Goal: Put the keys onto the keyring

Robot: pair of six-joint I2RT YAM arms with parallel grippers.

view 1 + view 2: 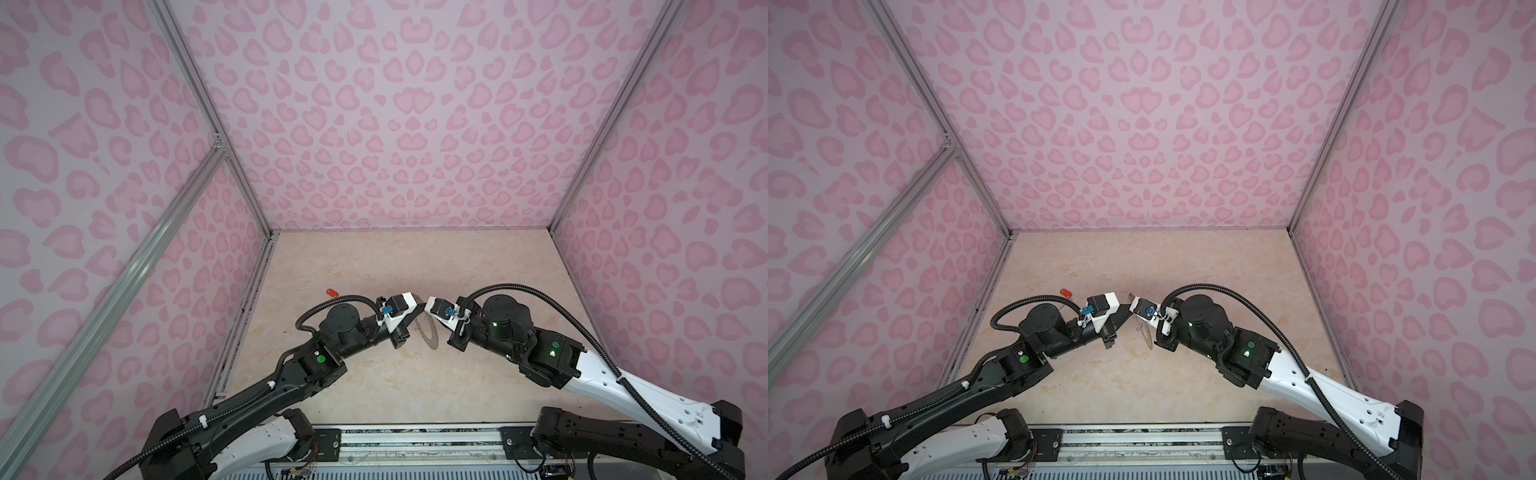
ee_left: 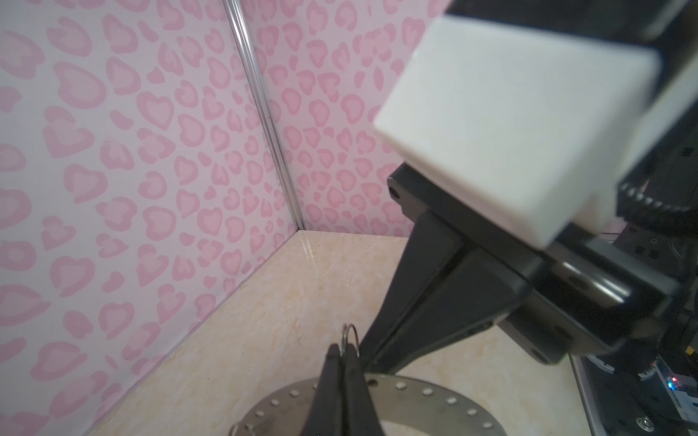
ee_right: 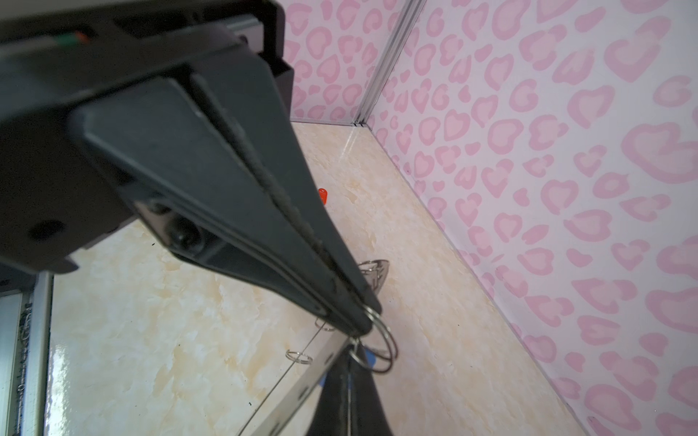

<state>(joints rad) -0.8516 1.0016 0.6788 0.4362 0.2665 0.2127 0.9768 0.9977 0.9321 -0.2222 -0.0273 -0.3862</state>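
Pink heart-print walls (image 1: pixel 415 124), beige marble tabletop (image 1: pixel 415 266). Both arms meet mid-table with the keyring (image 1: pixel 423 332) tilted on edge between them. The left gripper (image 2: pixel 342 353) is fully closed, pinching a wire ring (image 3: pixel 393 345). The right gripper (image 3: pixel 354 349) is closed too, clamped at the keyring's rim. A blue tag (image 3: pixel 372 360) peeks out just behind the tips (can't tell what it hangs from). The red-tag key (image 1: pixel 331 292) lies flat on the tabletop, left of both grippers and apart from them

text near the jaws: none you can read
text away from the jaws: none you can read, any view
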